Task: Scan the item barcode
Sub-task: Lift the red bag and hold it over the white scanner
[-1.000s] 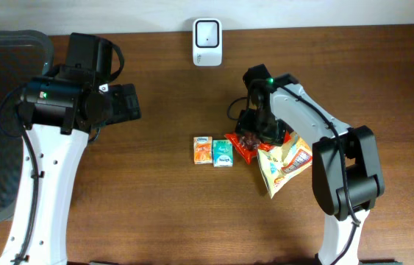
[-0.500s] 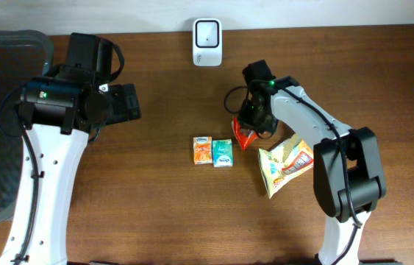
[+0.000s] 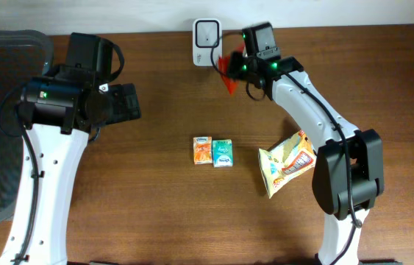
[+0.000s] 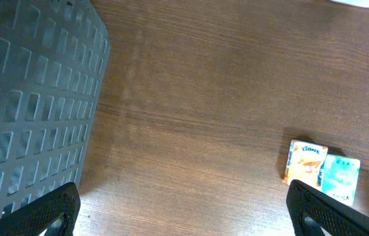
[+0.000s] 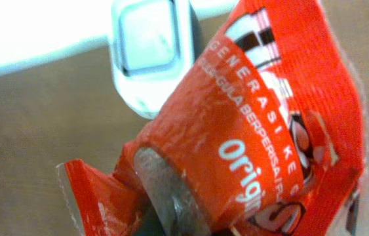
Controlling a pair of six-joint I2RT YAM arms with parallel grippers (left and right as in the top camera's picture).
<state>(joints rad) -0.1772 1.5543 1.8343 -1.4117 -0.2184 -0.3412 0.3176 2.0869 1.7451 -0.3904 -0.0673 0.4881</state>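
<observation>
Over the table [image 3: 162,206], a red packet [image 5: 269,131] apparently reads "Origi".

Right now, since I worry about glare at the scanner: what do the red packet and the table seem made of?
Red packet: likely glossy plastic film; it crumples and catches light. Table: wood or wood-look laminate, fairly matte; brown grain lines show.

The red packet [image 5: 263,111] shows white lettering: small capitals "GENERASI KE" and, larger, "Origi", cut off.
</observation>
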